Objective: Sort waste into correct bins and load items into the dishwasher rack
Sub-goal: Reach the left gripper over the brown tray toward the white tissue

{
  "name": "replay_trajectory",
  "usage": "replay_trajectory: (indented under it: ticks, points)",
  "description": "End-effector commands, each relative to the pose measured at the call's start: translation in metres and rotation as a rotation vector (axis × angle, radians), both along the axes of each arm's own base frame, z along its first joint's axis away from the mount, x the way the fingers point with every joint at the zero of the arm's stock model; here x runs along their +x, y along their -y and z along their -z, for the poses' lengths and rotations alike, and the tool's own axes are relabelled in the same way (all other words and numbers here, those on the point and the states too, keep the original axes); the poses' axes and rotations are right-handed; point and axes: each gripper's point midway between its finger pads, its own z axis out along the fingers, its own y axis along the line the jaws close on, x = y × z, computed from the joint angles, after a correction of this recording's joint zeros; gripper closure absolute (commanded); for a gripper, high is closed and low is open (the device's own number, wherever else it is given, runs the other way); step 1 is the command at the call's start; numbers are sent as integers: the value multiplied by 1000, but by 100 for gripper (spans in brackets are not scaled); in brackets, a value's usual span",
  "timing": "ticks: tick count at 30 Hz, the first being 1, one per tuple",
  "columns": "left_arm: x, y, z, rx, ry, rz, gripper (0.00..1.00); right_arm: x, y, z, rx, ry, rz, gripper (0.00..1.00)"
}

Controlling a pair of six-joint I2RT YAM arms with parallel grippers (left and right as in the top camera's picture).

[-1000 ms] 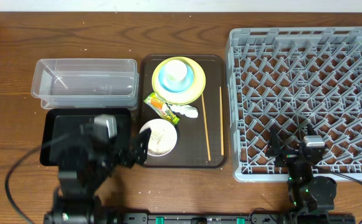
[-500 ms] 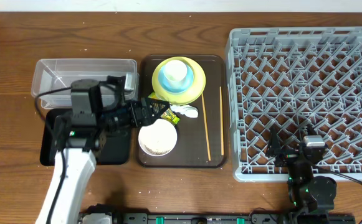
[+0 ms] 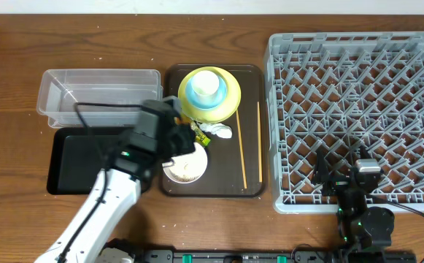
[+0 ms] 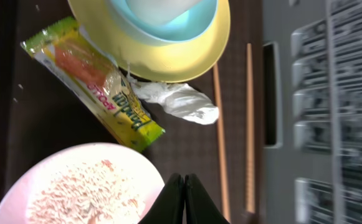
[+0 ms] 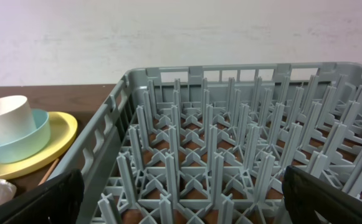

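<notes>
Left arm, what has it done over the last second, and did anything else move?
The left gripper swung from over the black tray to the serving tray, by the rice bowl, and shut empty. The right gripper stayed open at the rack; wrapper and tissue unmoved.

The brown wooden table (image 3: 7, 66) carries 4 things directly: a clear plastic tub (image 3: 51, 88) at back left, a black tray (image 3: 69, 164) just in front of it, a dark brown serving tray (image 3: 219, 183) mid-table, and a grey dishwasher rack (image 3: 357, 88) at right.
</notes>
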Motion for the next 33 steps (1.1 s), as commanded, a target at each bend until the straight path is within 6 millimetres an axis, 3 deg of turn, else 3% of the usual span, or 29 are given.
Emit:
replay_trajectory:
  ticks: [1,4,10,13,17,20,24,28,33]
  points:
    - [15,-7,-5,145,102,-84,94,0,3,0,-8,0,12,1]
    - [16,2,-11,142,96,-68,94,0,3,0,-8,0,12,1]
    - [27,15,-49,199,44,8,92,0,3,0,-8,0,12,1]
    - [29,21,-52,269,-42,62,90,0,3,0,-8,0,12,1]
    - [32,24,-33,361,-180,110,64,0,3,0,-8,0,12,1]
    - [34,31,-11,359,-244,133,50,0,3,0,-8,0,12,1]
    - [25,51,11,283,-339,194,50,0,3,0,-8,0,12,1]
    - [24,53,25,259,-388,113,56,0,3,0,-8,0,12,1]
    - [28,68,32,245,-346,60,53,0,3,0,-8,0,12,1]
